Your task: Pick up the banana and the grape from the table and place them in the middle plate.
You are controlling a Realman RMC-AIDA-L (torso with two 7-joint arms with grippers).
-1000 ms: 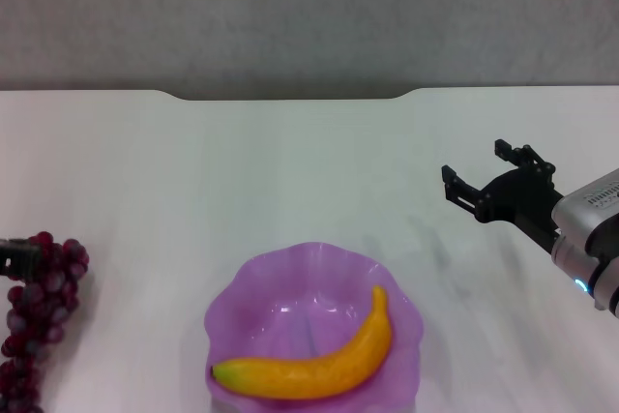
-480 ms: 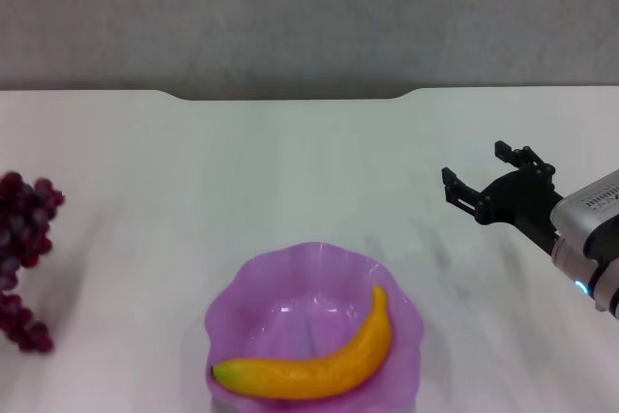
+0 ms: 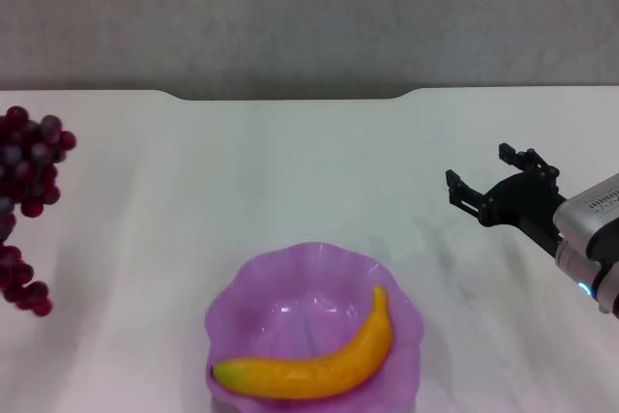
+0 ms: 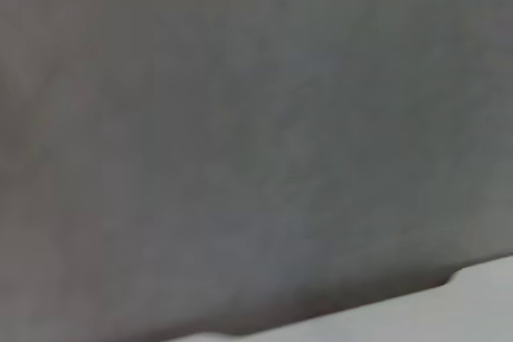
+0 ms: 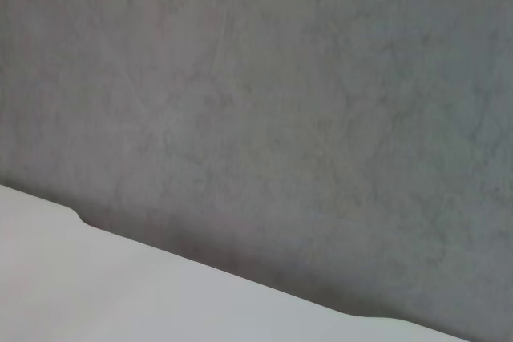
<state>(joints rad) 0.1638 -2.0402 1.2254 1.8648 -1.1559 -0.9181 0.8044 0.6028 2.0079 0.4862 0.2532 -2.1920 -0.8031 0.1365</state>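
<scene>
The grape (image 3: 27, 163), a dark red-purple bunch, hangs in the air at the far left edge of the head view, lifted off the white table (image 3: 290, 171). My left gripper holding it is past the frame edge and does not show. The banana (image 3: 319, 367) lies in the middle plate (image 3: 242, 278), a purple scalloped dish near the front centre. My right gripper (image 3: 479, 167) is open and empty, hovering above the table to the right of the plate. Both wrist views show only the grey wall and the table's far edge.
The table's dark notched far edge (image 3: 290, 96) runs below a grey wall. Bare white tabletop lies between the grape and the plate, and between the plate and the right gripper.
The grape has risen from the table at the left edge and now hangs higher. The banana and plate have not moved. The right gripper has barely shifted.
</scene>
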